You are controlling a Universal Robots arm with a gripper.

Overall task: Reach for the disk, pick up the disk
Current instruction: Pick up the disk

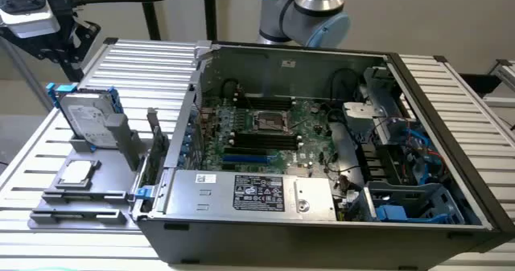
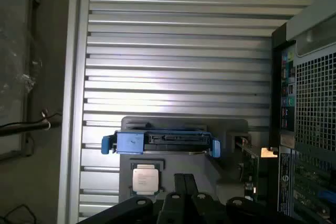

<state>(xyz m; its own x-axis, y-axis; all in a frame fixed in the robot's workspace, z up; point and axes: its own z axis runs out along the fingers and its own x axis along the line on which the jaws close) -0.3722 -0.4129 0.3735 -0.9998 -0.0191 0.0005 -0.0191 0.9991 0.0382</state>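
Seeing gripper (image 1: 71,54) hanging at upper left of the exterior frame, above the grey ribbed table (image 1: 153,66), with nothing seen in its hold; cannot tell how wide it is standing. Spotting the disk (image 1: 87,119) just below at left of frame, standing on edge in a grey holder (image 1: 120,139), blue bracket (image 1: 55,93) edging it, apart from the gripper. Judging the reach as under way: needing a straight descent, centring over the disk's top edge, pinching across the two flat faces, keeping clear of the holder wall and of the processor chip (image 1: 77,172) lying at lower left. Counting left to right: one gripper, one disk, one holder, one chip, one open computer case (image 1: 322,244) spanning centre to right, one arm (image 1: 310,8) at top centre.
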